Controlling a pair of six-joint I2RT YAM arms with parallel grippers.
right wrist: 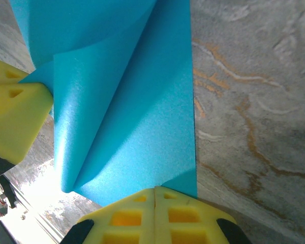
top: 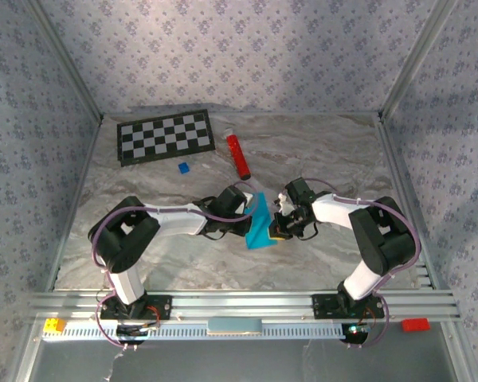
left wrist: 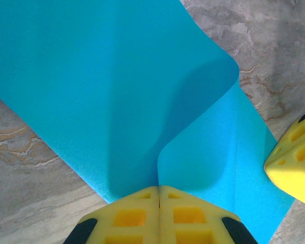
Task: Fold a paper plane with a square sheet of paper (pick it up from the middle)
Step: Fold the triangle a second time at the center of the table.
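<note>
Mid table [top: 327, 151], we're holding paper [top: 260, 231] w/ both arms: left gripper [left wrist: 158, 195] pinching tight on one edge, right gripper [right wrist: 155, 195] on another, paper curling over btwn them.

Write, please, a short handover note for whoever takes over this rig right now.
Left gripper: jaws shut on the square sheet of paper.
Right gripper: jaws shut on the same sheet.
Sheet: between the two grippers, one flap curled over, not creased flat.
Done: sheet gripped, first fold begun.
Left: press the crease, then make all remaining folds.
</note>
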